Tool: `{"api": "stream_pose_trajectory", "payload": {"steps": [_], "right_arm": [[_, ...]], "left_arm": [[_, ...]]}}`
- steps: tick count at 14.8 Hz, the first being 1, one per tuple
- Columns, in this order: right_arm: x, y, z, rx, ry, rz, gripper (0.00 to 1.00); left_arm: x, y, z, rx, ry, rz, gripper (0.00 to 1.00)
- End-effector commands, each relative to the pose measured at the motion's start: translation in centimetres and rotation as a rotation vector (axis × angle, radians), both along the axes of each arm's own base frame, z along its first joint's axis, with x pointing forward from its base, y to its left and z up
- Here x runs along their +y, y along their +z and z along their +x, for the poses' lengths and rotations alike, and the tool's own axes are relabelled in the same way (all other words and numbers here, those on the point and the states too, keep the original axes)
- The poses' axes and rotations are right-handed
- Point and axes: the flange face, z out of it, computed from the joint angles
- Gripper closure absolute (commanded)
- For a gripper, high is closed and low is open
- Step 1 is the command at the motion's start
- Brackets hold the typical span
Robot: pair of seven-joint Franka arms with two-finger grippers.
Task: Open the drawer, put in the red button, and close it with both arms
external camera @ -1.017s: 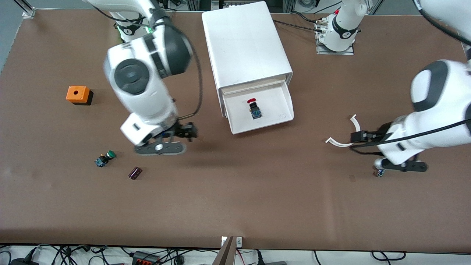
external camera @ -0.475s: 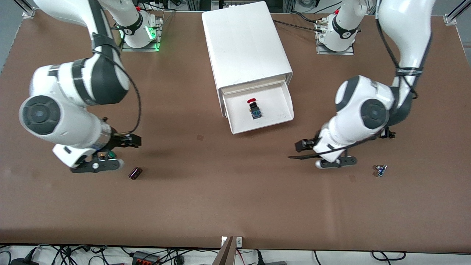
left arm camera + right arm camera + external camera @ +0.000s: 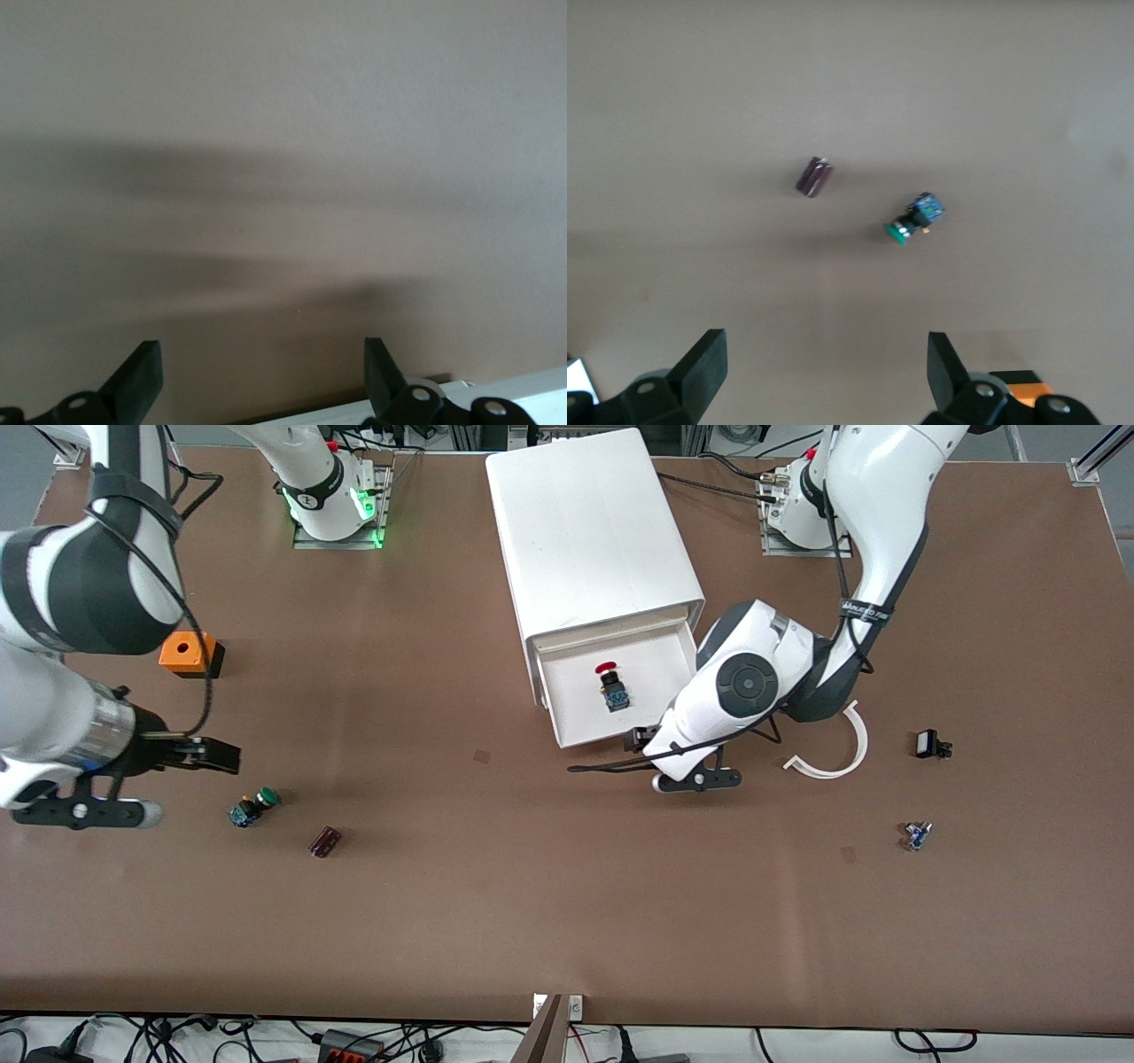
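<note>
The red button [image 3: 609,684] already lies in the open drawer [image 3: 687,682], so only closing is left: the left gripper [image 3: 687,778], jaws spread, hangs just before the drawer's front, while the right gripper [image 3: 84,812], jaws spread, waits well apart from it

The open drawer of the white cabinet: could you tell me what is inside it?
Only the red button lies in the drawer. The left arm covers one front corner, so that part is unseen.
</note>
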Motion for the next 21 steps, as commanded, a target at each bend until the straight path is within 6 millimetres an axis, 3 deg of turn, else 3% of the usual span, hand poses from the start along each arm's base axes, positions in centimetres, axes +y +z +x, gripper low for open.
{"api": "stream_pose_trajectory", "payload": {"steps": [1,5,11,14,16,18,21], "right_arm": [[-4.9,2.1,-1.4,-0.016,0.009,0.031,0.0],[-9.4,5.2,-3.9,-0.05,0.0,0.076,0.0],[-10.0,6.6,-8.1,-0.054,0.009,0.039,0.0],[-9.8,6.7,-8.6,-0.063,0.013,0.04,0.0],[-9.7,6.6,-8.9,-0.052,0.008,0.038,0.0],[-9.7,6.3,-10.1,-0.047,0.004,0.025,0.0],[-9.1,5.6,-11.6,-0.066,0.016,0.019,0.0]], "left_arm": [[-0.3,-0.2,-1.2,0.028,-0.01,0.027,0.0],[-3.2,-0.1,-5.2,0.16,-0.027,0.076,0.0],[-4.3,-0.4,-8.4,0.368,-0.038,0.062,0.0],[-5.1,-0.8,-9.5,0.397,-0.069,0.069,0.0],[-5.1,-1.4,-9.4,0.408,-0.07,0.07,0.0],[-4.6,-0.9,-8.6,0.396,-0.059,0.061,0.0],[-1.7,2.4,-4.8,0.279,-0.027,0.088,0.0]]}}
